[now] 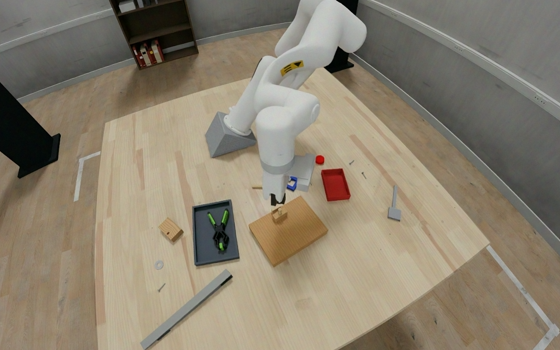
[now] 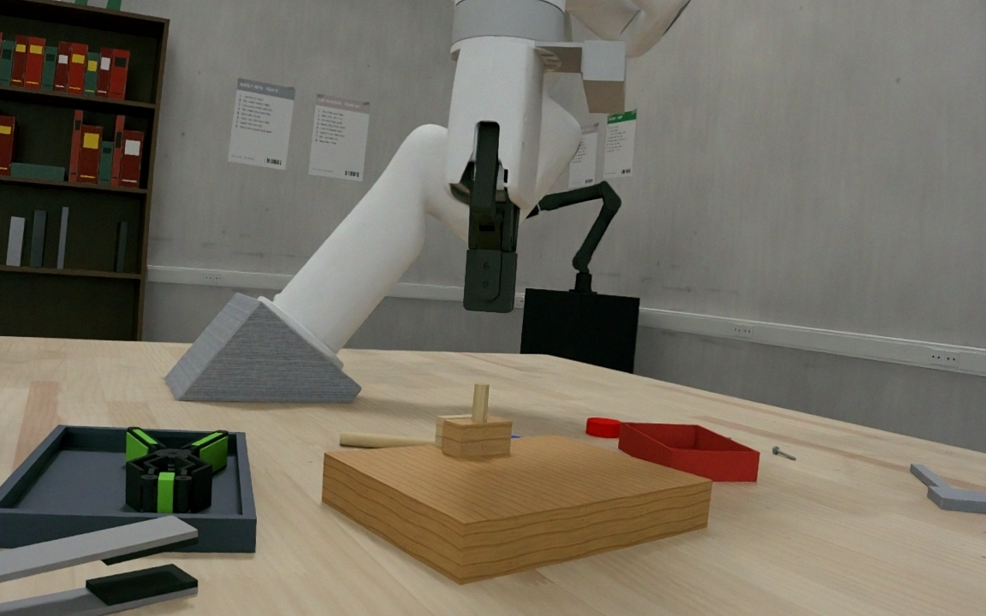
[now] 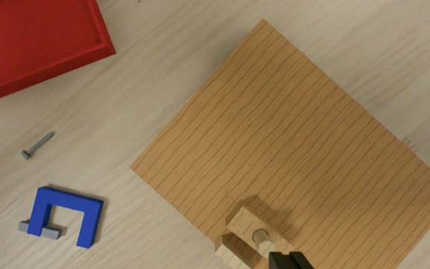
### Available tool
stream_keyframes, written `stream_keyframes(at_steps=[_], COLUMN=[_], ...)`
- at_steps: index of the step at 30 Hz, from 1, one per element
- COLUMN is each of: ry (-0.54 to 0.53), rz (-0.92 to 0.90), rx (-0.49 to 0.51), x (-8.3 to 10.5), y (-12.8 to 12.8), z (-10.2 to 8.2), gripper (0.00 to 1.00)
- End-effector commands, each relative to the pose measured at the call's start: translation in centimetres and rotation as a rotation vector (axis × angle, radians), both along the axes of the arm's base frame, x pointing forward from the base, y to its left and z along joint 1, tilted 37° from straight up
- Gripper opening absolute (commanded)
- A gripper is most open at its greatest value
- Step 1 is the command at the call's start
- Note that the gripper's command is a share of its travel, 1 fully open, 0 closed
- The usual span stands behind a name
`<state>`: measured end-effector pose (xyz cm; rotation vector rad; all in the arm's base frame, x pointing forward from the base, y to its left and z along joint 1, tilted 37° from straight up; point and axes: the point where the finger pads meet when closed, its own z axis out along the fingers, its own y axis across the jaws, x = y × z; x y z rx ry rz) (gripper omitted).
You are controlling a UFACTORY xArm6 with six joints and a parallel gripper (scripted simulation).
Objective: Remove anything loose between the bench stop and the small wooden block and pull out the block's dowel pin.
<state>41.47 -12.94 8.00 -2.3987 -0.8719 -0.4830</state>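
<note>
The small wooden block lies flat at the back edge of the bench board, hole up. Its dowel pin stands upright in the hole. The pale bench stop sits beside the block with a narrow shadowed gap; I cannot tell if anything lies in it. My gripper is shut and empty, well above the pin. The green and black spring clamp lies in a dark grey tray.
A loose dowel lies behind the board. A blue U-shaped piece, a screw, a red tray and a red cap are to the right. A grey bar and spare wood block lie left.
</note>
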Motion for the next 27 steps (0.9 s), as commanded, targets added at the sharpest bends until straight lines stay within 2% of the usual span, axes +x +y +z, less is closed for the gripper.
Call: stream_keyframes(at_steps=[1,17,27], ry=[0.114,0.306,0.368], rz=[-0.139,-0.395,-0.477], rx=[0.017,0.062,0.077], x=[0.10,0.10,0.11], y=[-0.14,-0.16,-0.17], z=[0.11,0.09,0.08], gripper=[0.00,0.00,0.00])
